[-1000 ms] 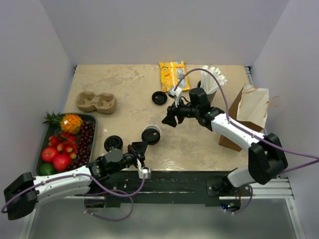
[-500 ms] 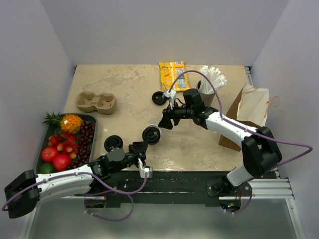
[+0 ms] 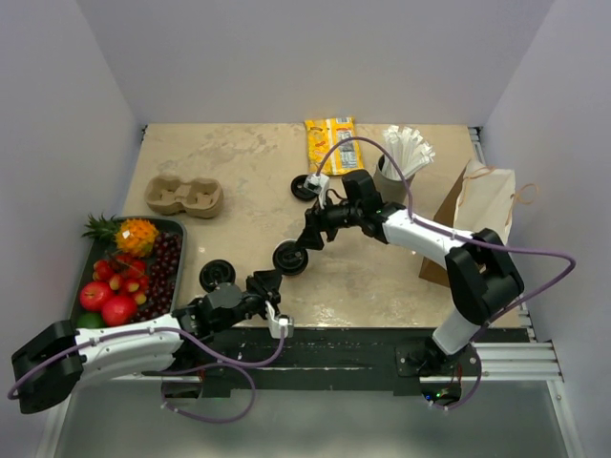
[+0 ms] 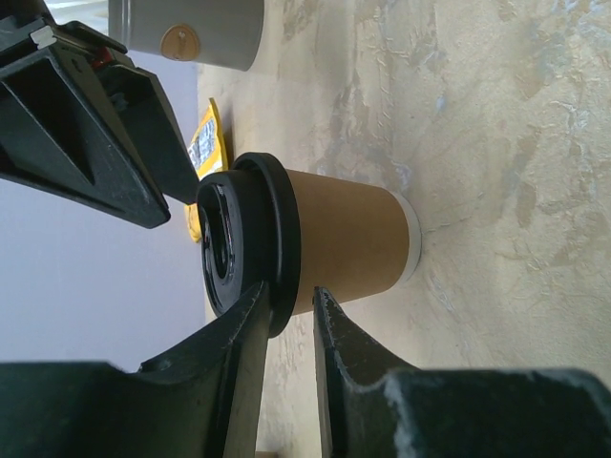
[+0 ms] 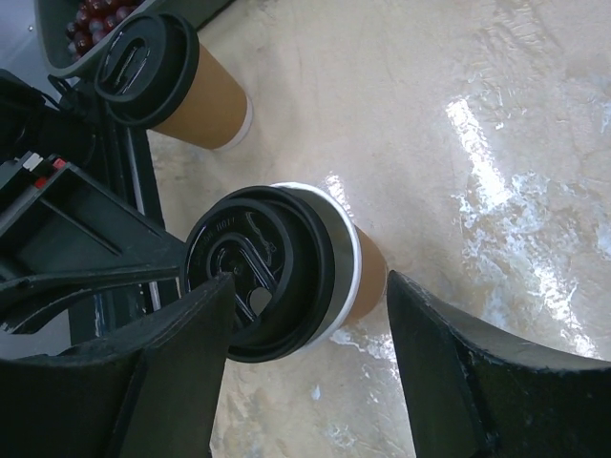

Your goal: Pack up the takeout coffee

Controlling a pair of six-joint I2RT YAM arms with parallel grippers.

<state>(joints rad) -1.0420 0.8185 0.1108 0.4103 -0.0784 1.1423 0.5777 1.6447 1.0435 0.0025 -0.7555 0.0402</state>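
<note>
**Right fingers wide near a lidded cup, left fingers at its rim**

We can read very little here. The yellow packet (image 3: 329,143) at the far side of the table (image 3: 382,277) carries print too small to make out. The grey cup of straws (image 4: 220,29) bears a round tan sticker whose mark we cannot read. The black lid (image 5: 258,272) has raised marks on its top, and these are also illegible to us.

The right gripper (image 5: 312,280) stands wide open, with its fingers close to that lid and to the kraft cup (image 4: 344,243) beneath it, but not yet around them. We cannot tell whether either finger touches the cup. The cup stands upright near the front middle of the table. Its lid sits a little askew, with a crescent of white rim showing on one side.

The left gripper (image 4: 291,296) is turned on its side, its fingers a narrow gap apart and the lid's edge right at their tips. We cannot tell whether they pinch it.

The second cup (image 3: 218,275), also lidded, stands upright just left of the first, near the fruit tray (image 3: 180,243).

Against a second ago, the right gripper has moved a little closer to the kraft cup, and its fingers have spread. Both cups and the left gripper are where they were.
</note>
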